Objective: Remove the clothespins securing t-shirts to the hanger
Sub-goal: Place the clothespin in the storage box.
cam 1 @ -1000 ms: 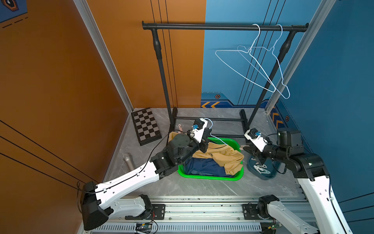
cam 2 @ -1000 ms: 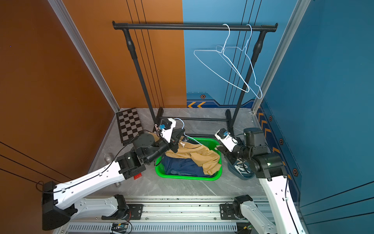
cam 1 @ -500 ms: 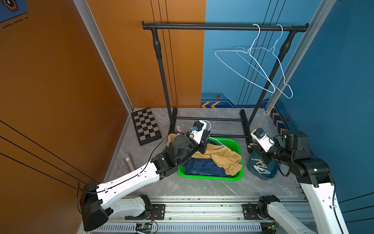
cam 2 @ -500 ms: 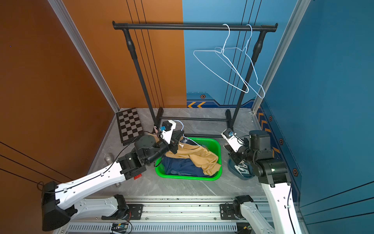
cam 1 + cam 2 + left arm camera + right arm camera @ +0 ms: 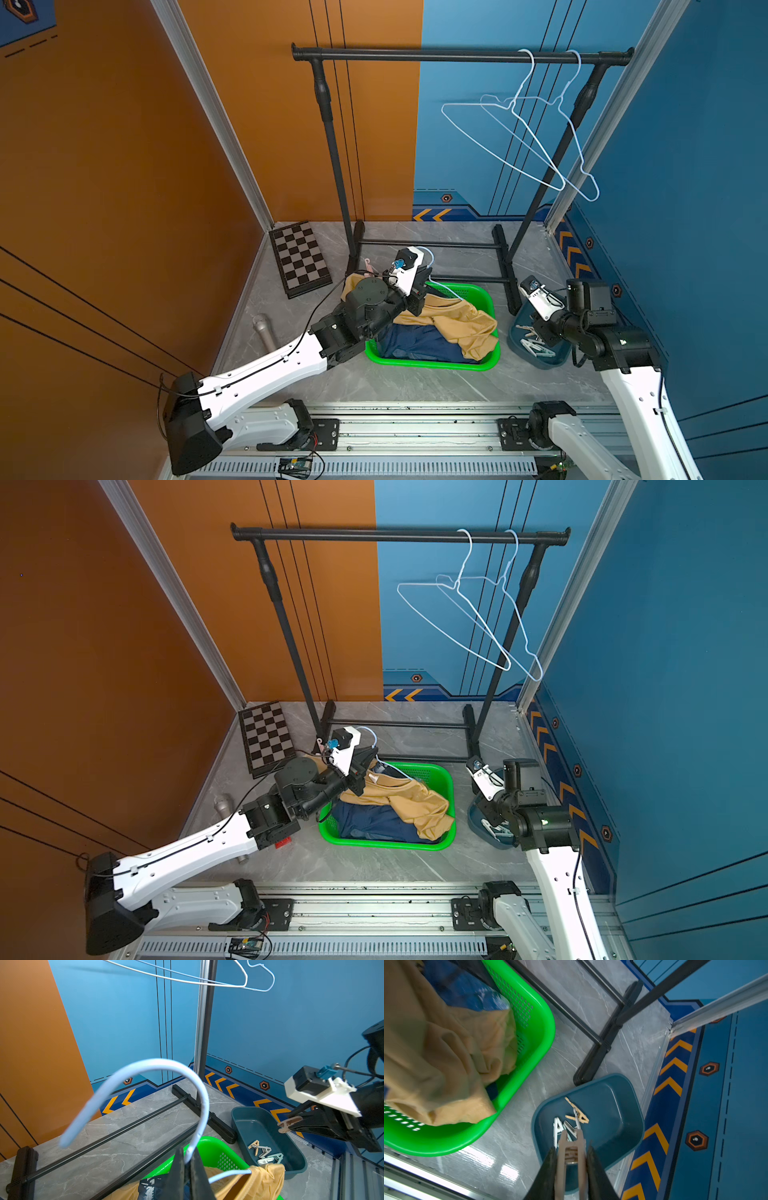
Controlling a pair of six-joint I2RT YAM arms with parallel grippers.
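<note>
right gripper point(image 5: 571, 1149): fingers narrow, pinching a beige-pink clothespin point(image 5: 563, 1167) by its handle end, above the teal bin point(image 5: 618, 1103).
teal bin: on the floor beside the rack foot, holding several loose clips point(image 5: 572, 1121) in yellow, white and mint; they overlap, so the exact count cannot be told.
green basket point(image 5: 432, 365): a navy shirt point(image 5: 415, 343) lies in it, off any hanger. a third shirt cannot be made out.
tan-yellow shirt point(image 5: 453, 320): draped over the basket, its neck on the pale blue hanger point(image 5: 158, 1064), so it does not look freed.
left gripper point(image 5: 188, 1154): fingers closed tight on the wire neck of the pale blue hanger, just under its hook, holding it over the basket.
pink piece point(image 5: 368, 264): small, at the shirt's far shoulder. it may be a clip left in place, but it is too small to be sure.
rack rail point(image 5: 457, 55): two bare wire hangers point(image 5: 519, 137) hang at the right end, with no shirts and no clips on them.
done, as judged: two hangers stripped, most clips binned, one more clip off and in the fingers.
left, as judged: drop the held clip in the bin, check the far shoulder for a last clip, then free the tan-yellow shirt.
</note>
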